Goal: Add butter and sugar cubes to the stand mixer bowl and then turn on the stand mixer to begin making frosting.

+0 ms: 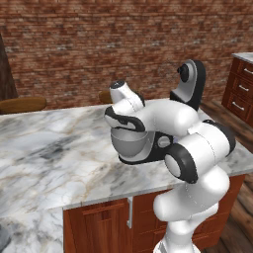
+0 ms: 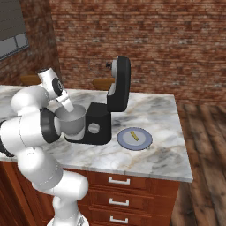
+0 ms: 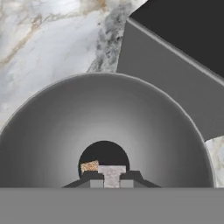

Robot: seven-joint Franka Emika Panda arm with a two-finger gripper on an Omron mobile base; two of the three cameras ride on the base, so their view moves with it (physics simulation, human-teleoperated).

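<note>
One butter [image 2: 134, 135] stick on plate [image 2: 144, 142].

bowl [image 3: 65, 127]: grey | mixer [image 2: 99, 123]: black | counter [image 1: 49, 148]: white-grey marble

The light is even and rather soft, with no hard shadows on the marble tabletop [image 1: 54, 148]. The stand mixer bowl [image 3: 105, 127] is shaded gently, darker at its bottom. All pictures look slightly coarse, without glare.

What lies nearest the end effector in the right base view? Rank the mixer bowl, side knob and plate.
1. Mixer bowl, under the end effector holding a sugar cube.
2. Side knob, right of the bowl.
3. Plate, farthest right.
</note>
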